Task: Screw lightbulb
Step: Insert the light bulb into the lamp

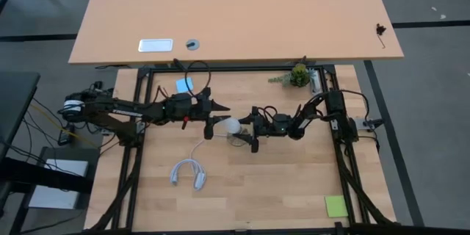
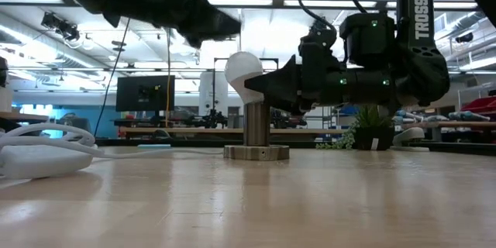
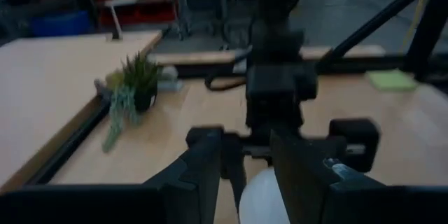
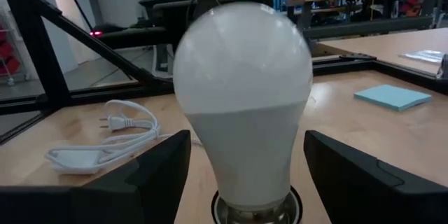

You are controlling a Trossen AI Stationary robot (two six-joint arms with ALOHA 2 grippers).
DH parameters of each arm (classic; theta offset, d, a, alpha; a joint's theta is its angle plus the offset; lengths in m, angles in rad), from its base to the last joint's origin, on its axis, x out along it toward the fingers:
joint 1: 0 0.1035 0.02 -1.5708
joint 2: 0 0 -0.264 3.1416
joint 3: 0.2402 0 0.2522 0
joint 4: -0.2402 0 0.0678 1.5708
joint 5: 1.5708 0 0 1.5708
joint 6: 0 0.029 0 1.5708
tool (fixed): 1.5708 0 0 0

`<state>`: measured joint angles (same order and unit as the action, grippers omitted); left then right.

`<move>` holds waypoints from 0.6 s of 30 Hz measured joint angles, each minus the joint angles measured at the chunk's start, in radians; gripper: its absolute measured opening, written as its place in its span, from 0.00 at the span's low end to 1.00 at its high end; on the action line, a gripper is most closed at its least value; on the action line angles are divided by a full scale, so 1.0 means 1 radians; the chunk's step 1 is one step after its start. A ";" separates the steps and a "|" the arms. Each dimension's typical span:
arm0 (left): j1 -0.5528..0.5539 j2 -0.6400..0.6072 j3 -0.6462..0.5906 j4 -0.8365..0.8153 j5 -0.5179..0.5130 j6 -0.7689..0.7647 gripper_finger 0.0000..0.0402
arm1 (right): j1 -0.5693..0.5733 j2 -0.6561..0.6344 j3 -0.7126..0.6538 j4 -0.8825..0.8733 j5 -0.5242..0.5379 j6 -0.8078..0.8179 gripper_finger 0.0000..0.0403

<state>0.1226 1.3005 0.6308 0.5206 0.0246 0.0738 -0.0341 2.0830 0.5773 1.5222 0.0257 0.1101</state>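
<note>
The white frosted lightbulb [image 1: 233, 125] stands with its base in the top of the grey socket post [image 2: 256, 126], which rises from a round disc [image 2: 256, 153] at the table's middle. In the low view the lightbulb [image 2: 243, 74] leans a little off upright. My right gripper [image 4: 245, 175] is open and level. One finger stands on each side of the bulb's lower half [image 4: 241, 147], with a gap on both sides. My left gripper [image 1: 215, 106] is open, above and just left of the bulb, and its wrist view shows the bulb's top [image 3: 264, 197] between its fingers.
A white cord with plug and switch [image 1: 187, 172] lies coiled near the front left of the socket. A small potted plant [image 1: 299, 75] stands at the far right. A blue note [image 1: 183, 85] lies at the far left and a green note [image 1: 335, 205] at the near right.
</note>
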 joint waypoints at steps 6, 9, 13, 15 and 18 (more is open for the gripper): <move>0.000 -0.024 0.002 0.013 0.054 -0.002 0.33 | 0.000 -0.059 -0.051 -0.001 0.000 -0.001 0.71; 0.001 -0.049 0.001 0.011 0.060 0.001 0.32 | -0.001 -0.096 -0.083 -0.002 0.000 -0.001 0.71; 0.006 -0.107 0.000 -0.052 0.067 0.028 0.31 | -0.001 -0.182 -0.121 -0.096 0.012 0.004 0.70; 0.011 -0.134 0.001 -0.063 0.069 0.027 0.30 | -0.001 -0.249 -0.129 -0.207 0.016 0.021 0.70; 0.015 -0.174 -0.025 -0.066 0.106 0.021 0.28 | -0.003 -0.371 -0.114 -0.424 0.017 0.037 0.71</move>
<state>0.1375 1.1267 0.6063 0.4546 0.1310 0.0949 -0.0368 1.7123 0.4630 1.0986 0.0429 0.1471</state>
